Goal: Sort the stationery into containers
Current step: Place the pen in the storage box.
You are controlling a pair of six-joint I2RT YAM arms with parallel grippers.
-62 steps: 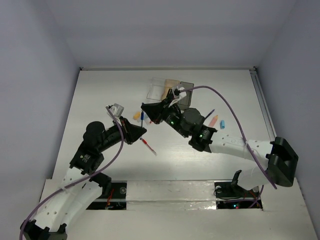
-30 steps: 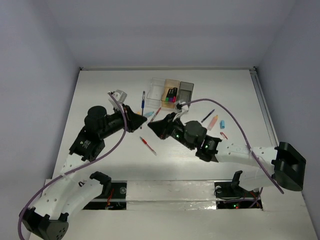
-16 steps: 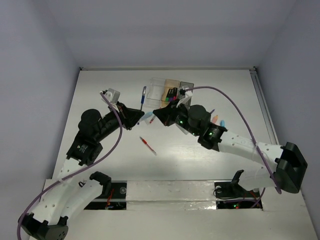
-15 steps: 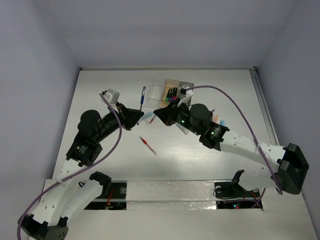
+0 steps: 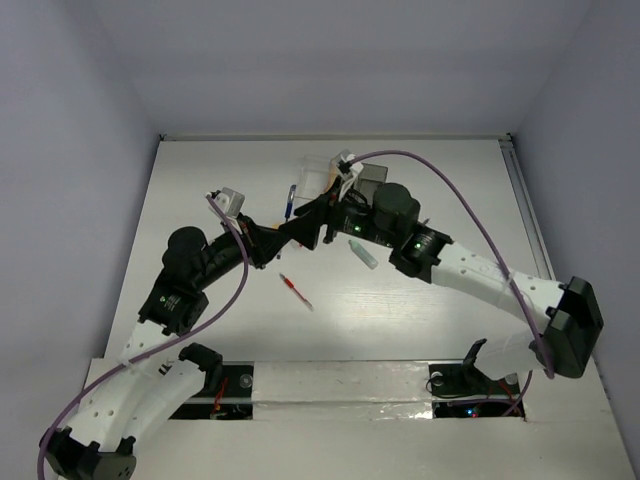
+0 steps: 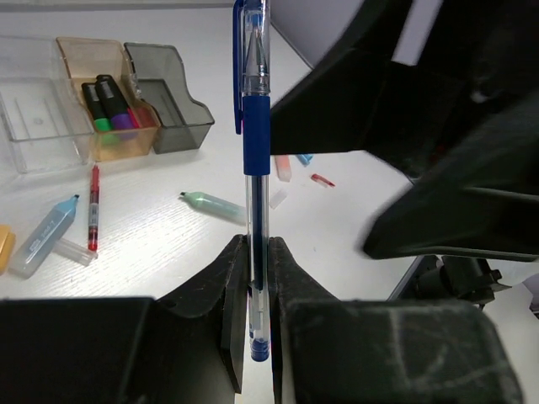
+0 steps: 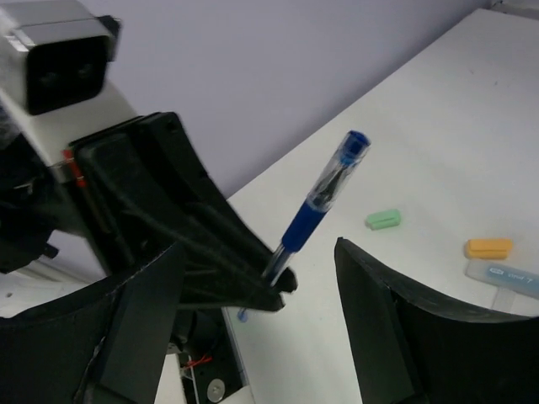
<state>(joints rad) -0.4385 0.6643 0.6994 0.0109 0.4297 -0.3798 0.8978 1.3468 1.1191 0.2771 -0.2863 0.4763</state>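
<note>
My left gripper [image 6: 257, 246] is shut on a blue pen [image 6: 256, 109], which stands upright above the table [image 5: 200, 200]; the top view shows the left gripper [image 5: 288, 232] under the blue pen [image 5: 291, 200]. My right gripper [image 7: 259, 265] is open, its fingers [image 7: 396, 328] either side of the left gripper's tips and the blue pen [image 7: 324, 198], not touching it. The containers stand in a row: clear [image 6: 29, 114], tan-orange [image 6: 72, 63] with green, purple and pink markers [image 6: 109, 105], dark grey [image 6: 173, 105]. In the top view the right gripper [image 5: 314, 214] hides most of them.
Loose on the table are a red pen [image 5: 296, 291], a mint marker [image 5: 366, 257], a second red pen [image 6: 93, 206], a light-blue marker [image 6: 46, 231], a clear piece [image 6: 72, 250], an orange piece [image 7: 488, 248] and a green piece [image 7: 383, 219]. The right arm's bulk [image 6: 438, 126] looms close.
My right gripper has opened wide near the left gripper's pen. The left gripper has risen slightly, still holding the blue pen. The mint marker now shows on the table.
</note>
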